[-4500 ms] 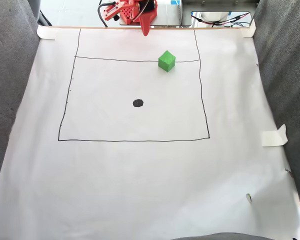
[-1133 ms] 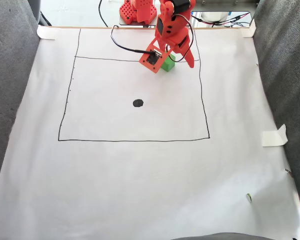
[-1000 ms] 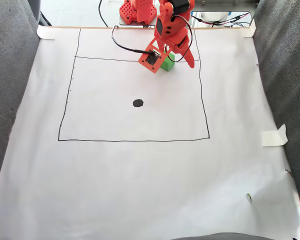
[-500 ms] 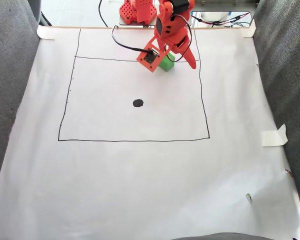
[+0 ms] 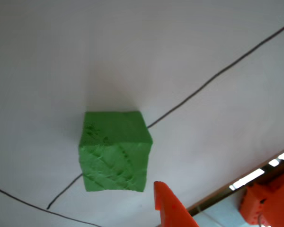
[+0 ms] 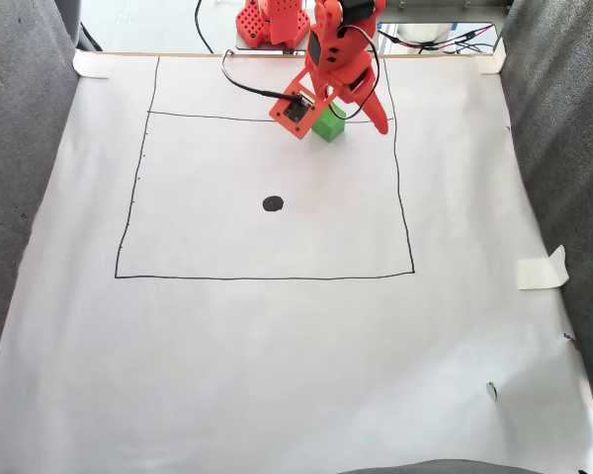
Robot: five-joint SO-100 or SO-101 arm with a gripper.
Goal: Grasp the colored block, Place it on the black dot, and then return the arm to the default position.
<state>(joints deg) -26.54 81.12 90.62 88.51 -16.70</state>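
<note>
The colored block (image 6: 329, 126) is a small green cube on the white paper, sitting on the upper drawn line near the rectangle's top right corner. The orange arm (image 6: 338, 44) reaches down over it and covers its upper left part. My gripper (image 6: 348, 118) is open, with one pointed finger (image 6: 374, 115) splayed just right of the cube. In the other view the block (image 5: 114, 151) fills the middle with rough faces, and one orange fingertip (image 5: 169, 206) shows beside its lower right corner, apart from it. The black dot (image 6: 273, 203) lies below and left of the block.
A thin drawn rectangle (image 6: 265, 277) frames the work area on the white paper. Grey fabric (image 6: 20, 148) rises along both sides. Tape pieces (image 6: 542, 269) hold the paper's edges. The arm's base and cables (image 6: 267, 20) stand at the far edge.
From folded at the far edge, the arm has reached out over the block. In the last second the gripper shifted slightly towards the far edge; the block has not moved.
</note>
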